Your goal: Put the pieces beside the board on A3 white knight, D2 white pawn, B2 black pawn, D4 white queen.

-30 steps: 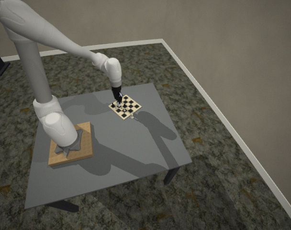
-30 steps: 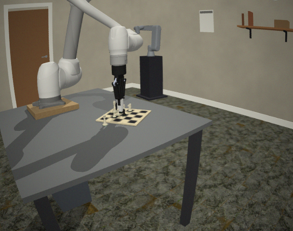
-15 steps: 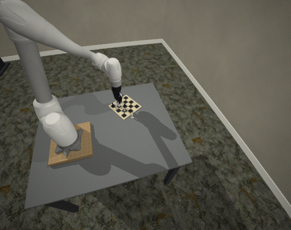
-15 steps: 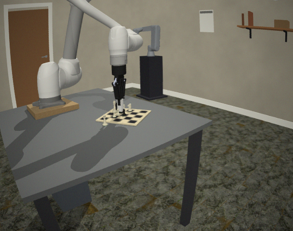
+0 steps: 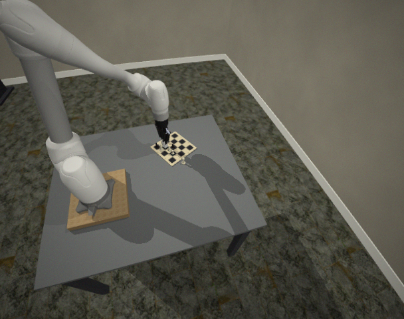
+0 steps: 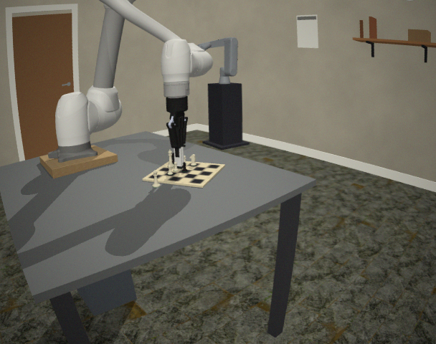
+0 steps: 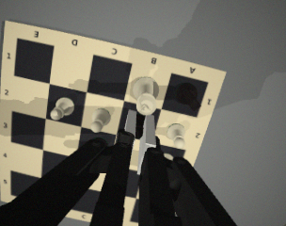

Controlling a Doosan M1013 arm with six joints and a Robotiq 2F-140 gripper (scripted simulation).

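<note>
The small chessboard (image 5: 173, 148) lies on the grey table. My gripper (image 7: 138, 124) hangs straight down over the B column, near B2 and B3, low over the board. Its fingers are closed on a small black piece (image 7: 145, 90) at B2; this piece also shows under the fingers in the exterior view (image 6: 179, 161). A white piece (image 7: 176, 132) stands on A2, one (image 7: 58, 109) on D2 and one (image 7: 101, 119) near C3. A dark piece (image 7: 183, 90) seems to stand on A1. One white piece (image 6: 155, 179) stands beside the board.
The arm's base sits on a wooden block (image 5: 98, 200) at the table's left. A tall white piece (image 6: 169, 160) stands close beside the fingers. A second arm on a dark pedestal (image 6: 224, 112) stands behind the table.
</note>
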